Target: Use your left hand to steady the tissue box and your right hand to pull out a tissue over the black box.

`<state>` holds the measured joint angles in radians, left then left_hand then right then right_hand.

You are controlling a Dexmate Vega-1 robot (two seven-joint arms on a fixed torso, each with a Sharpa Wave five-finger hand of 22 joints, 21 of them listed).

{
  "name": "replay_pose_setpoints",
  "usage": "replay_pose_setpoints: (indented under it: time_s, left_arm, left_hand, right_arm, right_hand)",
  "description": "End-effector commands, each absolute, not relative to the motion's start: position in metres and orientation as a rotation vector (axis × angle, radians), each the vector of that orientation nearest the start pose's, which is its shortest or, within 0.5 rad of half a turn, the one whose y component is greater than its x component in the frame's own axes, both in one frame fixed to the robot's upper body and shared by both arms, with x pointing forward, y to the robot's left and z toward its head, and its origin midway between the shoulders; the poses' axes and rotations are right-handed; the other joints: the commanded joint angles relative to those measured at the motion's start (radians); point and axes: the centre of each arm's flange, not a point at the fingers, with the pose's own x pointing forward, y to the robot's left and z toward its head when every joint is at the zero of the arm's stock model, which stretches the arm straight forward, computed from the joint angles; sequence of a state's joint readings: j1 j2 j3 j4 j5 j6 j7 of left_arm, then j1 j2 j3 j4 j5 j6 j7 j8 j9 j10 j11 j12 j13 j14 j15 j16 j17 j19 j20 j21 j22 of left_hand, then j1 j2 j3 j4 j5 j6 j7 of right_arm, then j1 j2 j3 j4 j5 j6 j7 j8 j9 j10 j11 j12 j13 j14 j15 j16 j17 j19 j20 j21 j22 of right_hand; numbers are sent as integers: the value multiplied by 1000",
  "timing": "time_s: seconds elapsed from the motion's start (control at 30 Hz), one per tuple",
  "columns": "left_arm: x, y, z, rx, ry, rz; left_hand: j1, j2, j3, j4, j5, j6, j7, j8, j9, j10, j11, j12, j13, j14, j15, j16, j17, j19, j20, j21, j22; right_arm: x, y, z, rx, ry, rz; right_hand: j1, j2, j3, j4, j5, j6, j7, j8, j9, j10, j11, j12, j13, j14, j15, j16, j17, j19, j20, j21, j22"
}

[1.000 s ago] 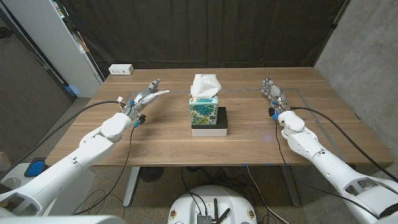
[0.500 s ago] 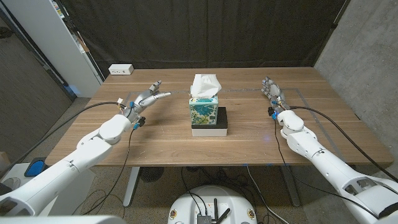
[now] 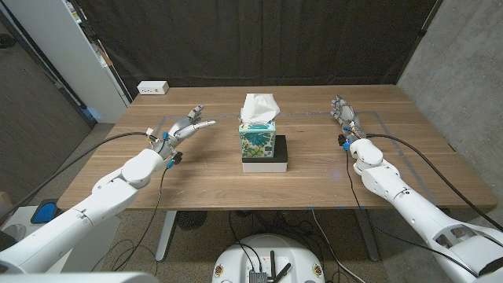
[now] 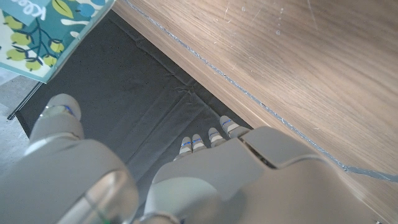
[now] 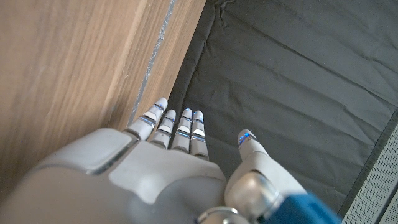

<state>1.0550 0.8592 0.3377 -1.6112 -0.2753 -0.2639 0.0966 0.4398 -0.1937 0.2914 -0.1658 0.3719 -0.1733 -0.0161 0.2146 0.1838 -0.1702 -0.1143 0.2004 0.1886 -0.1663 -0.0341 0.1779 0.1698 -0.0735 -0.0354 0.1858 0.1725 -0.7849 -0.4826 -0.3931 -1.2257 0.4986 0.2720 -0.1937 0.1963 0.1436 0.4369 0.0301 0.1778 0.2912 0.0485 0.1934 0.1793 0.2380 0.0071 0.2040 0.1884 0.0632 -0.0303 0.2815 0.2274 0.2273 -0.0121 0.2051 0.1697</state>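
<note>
Left hand: we saw the left hand (image 3: 187, 126) left of centre in the head view, fingers (image 3: 206, 123) spread toward the tissue box, holding nothing, apart from it.
Tissue box: the tissue box (image 3: 257, 140) stood upright at mid-frame on the table (image 3: 212, 177), a white tissue (image 3: 258, 107) rising from it, with the black box (image 3: 280, 146) just beneath it.
Right hand: the right hand (image 3: 343, 115) stood right of centre, fingers (image 5: 180, 124) straight, empty.
</note>
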Motion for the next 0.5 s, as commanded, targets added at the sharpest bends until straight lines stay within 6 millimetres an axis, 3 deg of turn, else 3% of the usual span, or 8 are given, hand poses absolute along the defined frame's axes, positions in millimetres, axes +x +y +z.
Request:
replay_pose_setpoints:
  time_s: [0.03,0.5]
  left_arm:
    - [563,329,-47,583,-635,-150]
    - [547,328,-59,576,-633,-146]
  left_hand:
    - [8,0,-9,1,9,-281,-9,5,3,-196,4,5,3,-160,-17,4,5,6,-6,7,3]
    - [13,3,-27,2,19,-280,-6,4,3,-197,8,3,3,-160,-14,4,5,6,-4,7,3]
  right_arm:
    - [666,-304,-25,-40,-585,-36]
    - [659,-304,-26,-29,-598,-53]
  right_hand:
    - [4,8,0,-7,0,11,-1,2,2,7,1,1,3,8,-6,-2,1,12,0,-2,5]
    - [6,11,1,-12,0,16,0,2,2,11,3,1,4,11,-12,-3,0,12,-6,-2,5]
